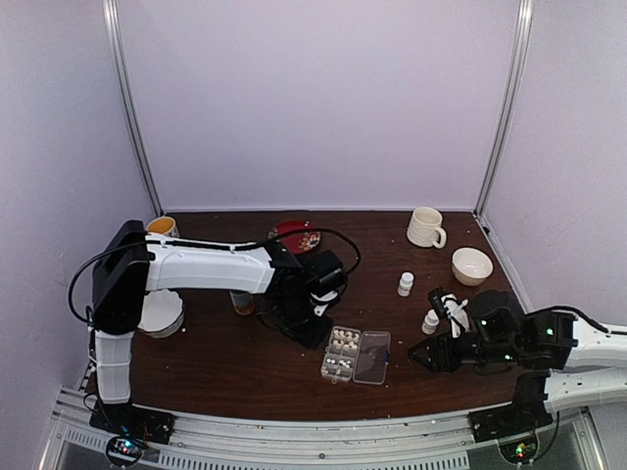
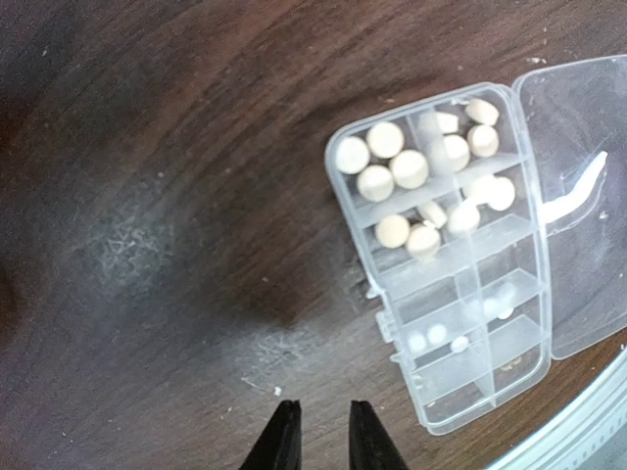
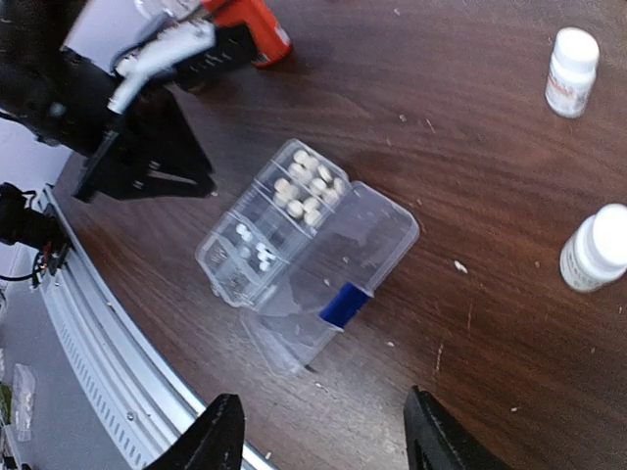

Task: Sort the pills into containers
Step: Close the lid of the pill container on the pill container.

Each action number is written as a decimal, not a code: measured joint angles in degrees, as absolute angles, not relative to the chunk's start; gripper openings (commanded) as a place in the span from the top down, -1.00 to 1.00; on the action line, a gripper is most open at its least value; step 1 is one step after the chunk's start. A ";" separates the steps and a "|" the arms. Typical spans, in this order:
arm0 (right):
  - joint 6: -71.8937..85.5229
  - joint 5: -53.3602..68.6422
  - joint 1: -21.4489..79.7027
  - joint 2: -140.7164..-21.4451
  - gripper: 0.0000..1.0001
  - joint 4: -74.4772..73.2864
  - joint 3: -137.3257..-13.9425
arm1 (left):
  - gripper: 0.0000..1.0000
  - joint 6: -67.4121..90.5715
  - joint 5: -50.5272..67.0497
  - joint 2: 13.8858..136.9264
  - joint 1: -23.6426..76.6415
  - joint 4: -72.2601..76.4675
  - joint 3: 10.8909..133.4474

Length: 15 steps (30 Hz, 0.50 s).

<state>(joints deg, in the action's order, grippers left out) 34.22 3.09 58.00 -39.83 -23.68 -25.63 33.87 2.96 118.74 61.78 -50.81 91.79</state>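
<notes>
The clear organiser box (image 1: 342, 353) lies on the dark table with its hinged lid (image 3: 343, 259) folded flat open. Cream pills (image 2: 393, 167) fill the containers at one end (image 3: 306, 189). Smaller white pills (image 2: 437, 336) sit in containers further along. My left gripper (image 2: 324, 419) hangs just left of the box (image 2: 460, 264), its jaws a narrow gap apart with nothing between them. My right gripper (image 3: 325, 431) stands wide open and empty on the lid side, near the table's front edge. In the top view the left gripper (image 1: 315, 331) and the right gripper (image 1: 423, 354) flank the box.
Two small white bottles (image 3: 571, 67) (image 3: 596, 249) stand right of the box. An orange bottle (image 1: 242, 302) is behind the left arm. A mug (image 1: 425, 227), a bowl (image 1: 471, 265) and a red dish (image 1: 296, 235) sit at the back. White specks (image 3: 459, 265) dot the table.
</notes>
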 measured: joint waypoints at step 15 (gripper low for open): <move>44.38 2.59 57.84 -55.66 1.00 -10.26 -17.19 | 1.00 36.73 6.85 115.28 60.47 -35.20 78.28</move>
